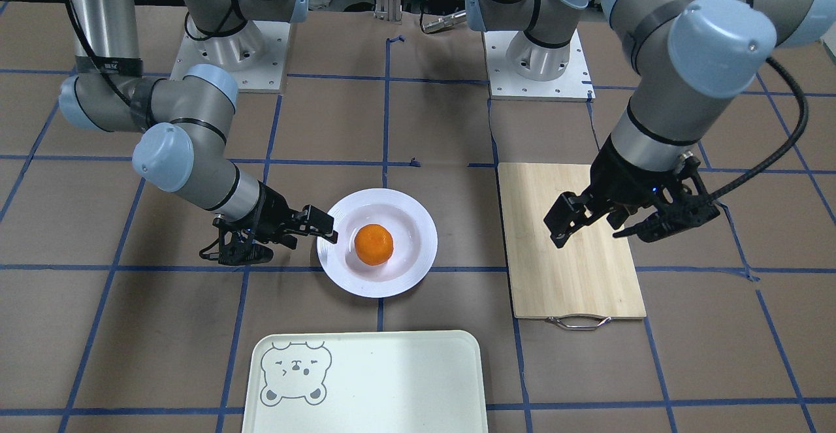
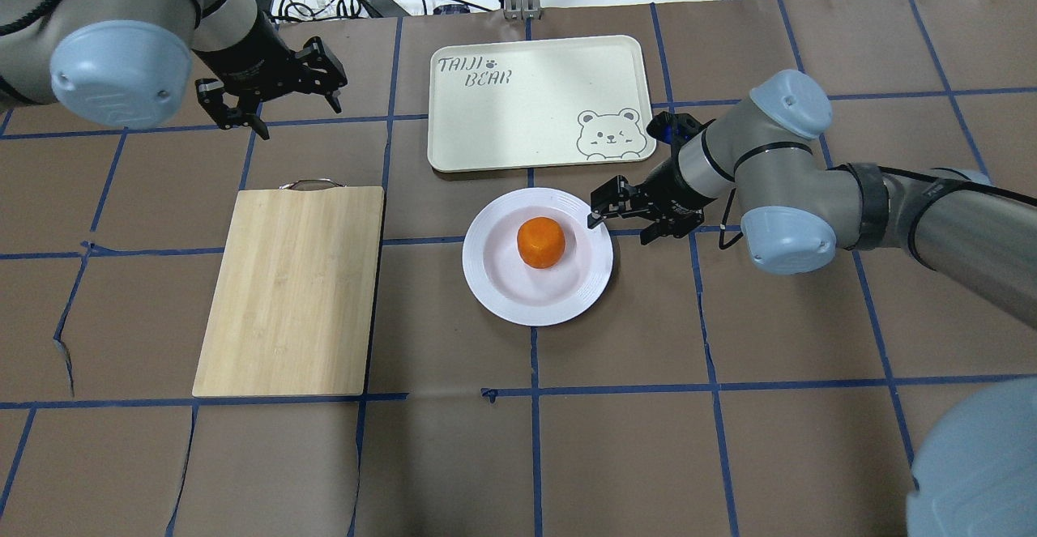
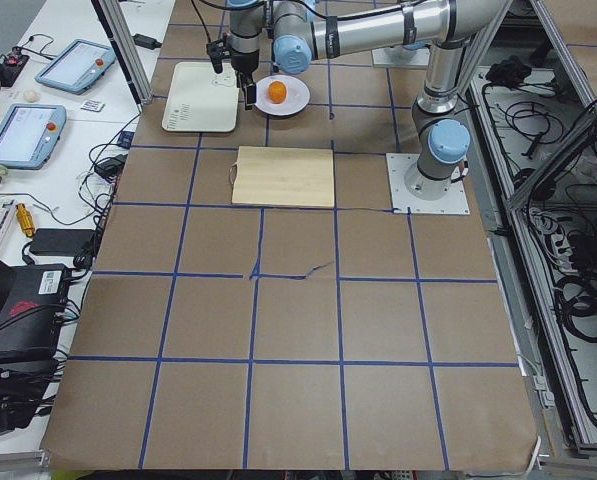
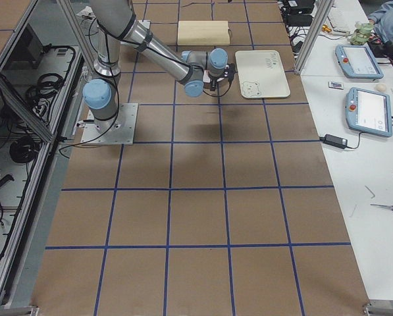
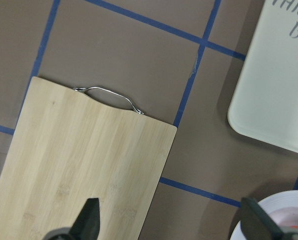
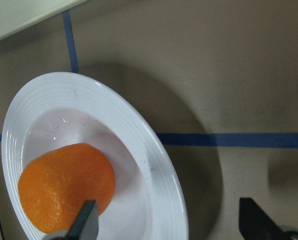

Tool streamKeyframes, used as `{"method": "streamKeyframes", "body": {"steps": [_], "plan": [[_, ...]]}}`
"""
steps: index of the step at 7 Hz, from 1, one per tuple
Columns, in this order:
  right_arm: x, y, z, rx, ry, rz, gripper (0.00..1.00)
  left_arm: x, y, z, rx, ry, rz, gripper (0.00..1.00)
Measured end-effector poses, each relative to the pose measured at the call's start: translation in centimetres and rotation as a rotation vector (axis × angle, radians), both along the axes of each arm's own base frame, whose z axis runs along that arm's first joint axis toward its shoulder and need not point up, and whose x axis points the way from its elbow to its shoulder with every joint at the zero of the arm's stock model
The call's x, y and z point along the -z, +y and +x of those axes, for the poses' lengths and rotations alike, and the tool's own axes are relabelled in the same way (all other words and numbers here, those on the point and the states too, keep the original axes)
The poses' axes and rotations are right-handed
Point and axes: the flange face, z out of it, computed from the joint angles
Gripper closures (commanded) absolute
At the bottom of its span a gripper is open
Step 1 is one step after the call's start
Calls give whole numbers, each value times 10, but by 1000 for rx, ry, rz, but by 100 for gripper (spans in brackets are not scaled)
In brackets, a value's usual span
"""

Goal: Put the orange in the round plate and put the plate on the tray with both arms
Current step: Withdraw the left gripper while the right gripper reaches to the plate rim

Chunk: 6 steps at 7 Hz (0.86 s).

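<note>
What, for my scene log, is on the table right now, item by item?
tray: one, cream with a grey bear drawing, far side from the robot, nothing on it.
round plate: one, glossy white, mid-table, near the tray but not on it.
orange: one, bright orange, in the round plate's sunken centre.
cutting board: one, pale bamboo with a metal handle, on the robot's left side.
left end effector: one, black, open, raised near the cutting board.
right end effector: one, black, open, jaws straddling the round plate's rim.
</note>
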Motion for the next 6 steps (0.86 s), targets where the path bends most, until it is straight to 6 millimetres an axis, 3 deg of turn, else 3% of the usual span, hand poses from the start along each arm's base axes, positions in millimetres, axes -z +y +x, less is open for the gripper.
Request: {"method": "streamKeyframes", "body": {"steps": [2,6], "plan": [[21,11,5,4,-7,19,0,-10,11,15,46,-20,-10,0],[28,19,24,0,-84,30,14,-14,48,24,249,-34,97,0]]}}
